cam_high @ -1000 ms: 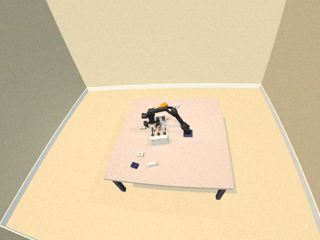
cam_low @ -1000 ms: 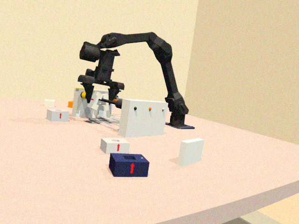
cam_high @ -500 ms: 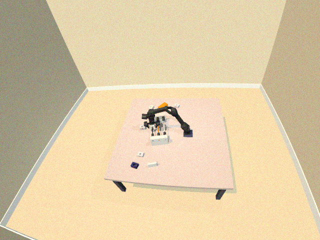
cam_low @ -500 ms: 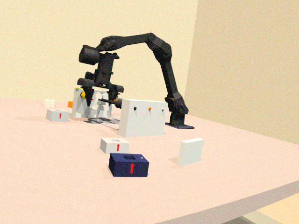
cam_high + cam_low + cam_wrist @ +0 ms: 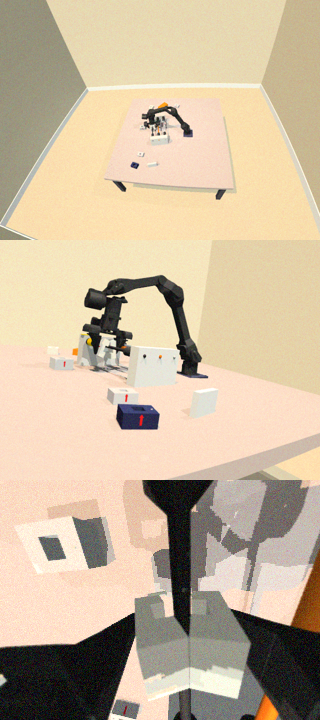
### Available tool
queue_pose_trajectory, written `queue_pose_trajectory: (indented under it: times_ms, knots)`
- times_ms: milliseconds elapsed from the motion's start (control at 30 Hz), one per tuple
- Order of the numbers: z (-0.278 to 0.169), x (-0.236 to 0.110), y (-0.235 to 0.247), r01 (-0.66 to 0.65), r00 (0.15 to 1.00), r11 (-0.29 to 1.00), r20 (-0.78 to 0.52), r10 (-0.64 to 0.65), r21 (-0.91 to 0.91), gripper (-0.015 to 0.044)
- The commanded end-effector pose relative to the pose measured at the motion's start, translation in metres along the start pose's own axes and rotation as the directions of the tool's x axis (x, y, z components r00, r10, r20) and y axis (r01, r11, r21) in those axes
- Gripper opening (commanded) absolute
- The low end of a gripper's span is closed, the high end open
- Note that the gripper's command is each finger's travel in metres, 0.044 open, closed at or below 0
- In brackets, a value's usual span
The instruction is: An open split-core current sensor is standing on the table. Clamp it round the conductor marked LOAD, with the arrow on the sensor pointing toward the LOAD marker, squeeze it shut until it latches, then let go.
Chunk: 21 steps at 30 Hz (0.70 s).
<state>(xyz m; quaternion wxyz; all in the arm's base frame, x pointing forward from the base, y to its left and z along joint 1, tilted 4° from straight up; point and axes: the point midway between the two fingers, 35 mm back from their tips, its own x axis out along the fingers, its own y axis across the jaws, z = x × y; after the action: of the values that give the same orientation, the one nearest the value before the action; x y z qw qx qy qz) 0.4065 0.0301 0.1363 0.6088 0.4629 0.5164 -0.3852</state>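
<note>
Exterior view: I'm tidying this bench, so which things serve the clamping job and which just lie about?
In use:
- grey split-core sensor, gripped by the end effector
- black conductor rod
- white three-dot end block

Lying about:
- navy arrowed block
- two white arrowed blocks
- plain white slab

Navy block (image 5: 137, 417), white blocks (image 5: 123, 396) (image 5: 203, 402), apart on table (image 5: 64, 436)
</note>
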Motion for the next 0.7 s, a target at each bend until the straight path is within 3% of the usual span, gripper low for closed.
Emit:
queue_pose_trajectory:
  times_ms: [0, 367, 667]
  knots:
    - [0.0001, -0.0004, 0.0003, -0.001, 1.000, 1.000, 0.000, 0.001, 0.000, 0.0287]
    - [0.0001, -0.0004, 0.0003, -0.001, 1.000, 1.000, 0.000, 0.001, 0.000, 0.0000]
    - [0.0001, -0.0004, 0.0003, -0.001, 1.000, 1.000, 0.000, 0.001, 0.000, 0.0000]
